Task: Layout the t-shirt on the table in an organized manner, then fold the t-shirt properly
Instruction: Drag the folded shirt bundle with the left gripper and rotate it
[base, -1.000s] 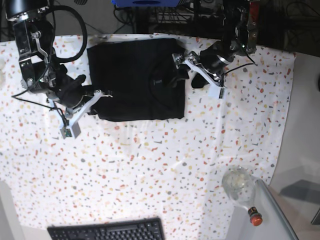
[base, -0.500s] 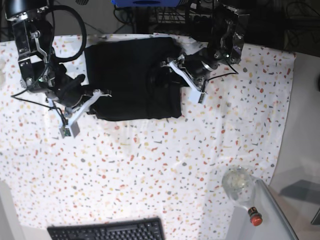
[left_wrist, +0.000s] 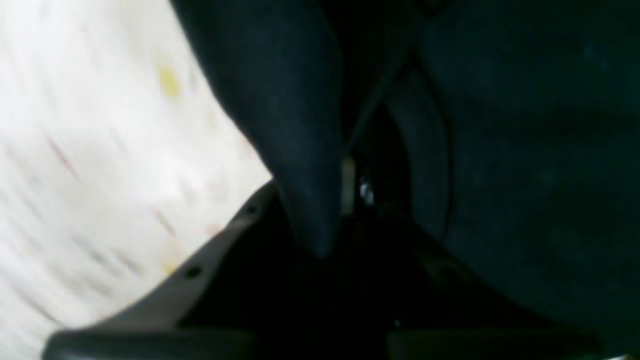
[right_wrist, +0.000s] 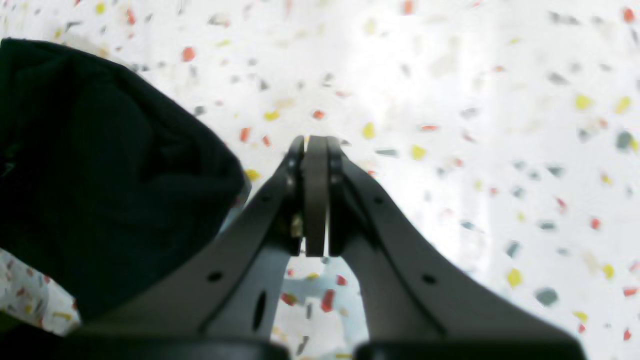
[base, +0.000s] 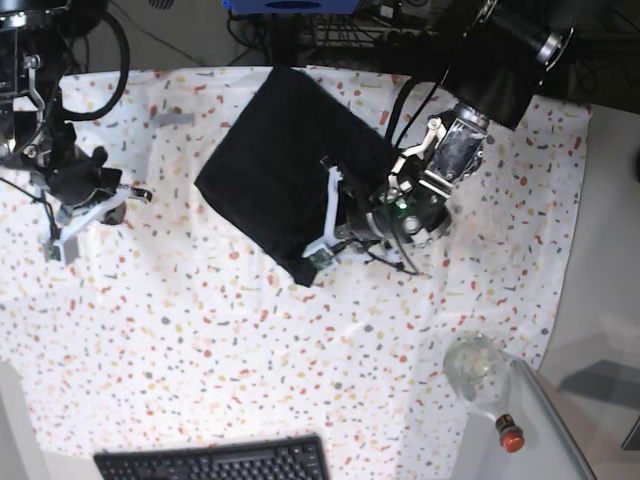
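The black t-shirt lies folded and skewed like a diamond on the speckled table, one corner drawn toward the middle. My left gripper is shut on that drawn edge. In the left wrist view, dark cloth fills most of the frame and a fold is pinched between the fingers. My right gripper is at the left of the table, apart from the shirt. Its pads are pressed together with nothing between them, and the shirt shows to its right.
A black keyboard lies at the front edge. A clear bottle with a red cap lies at the front right corner, beside a grey side surface. A grey strip sits near the back left. Cables and gear line the back.
My left gripper moved the shirt's right side toward the table's middle, skewing it, then closed on it. My right arm pulled leftward off the shirt, staying shut.
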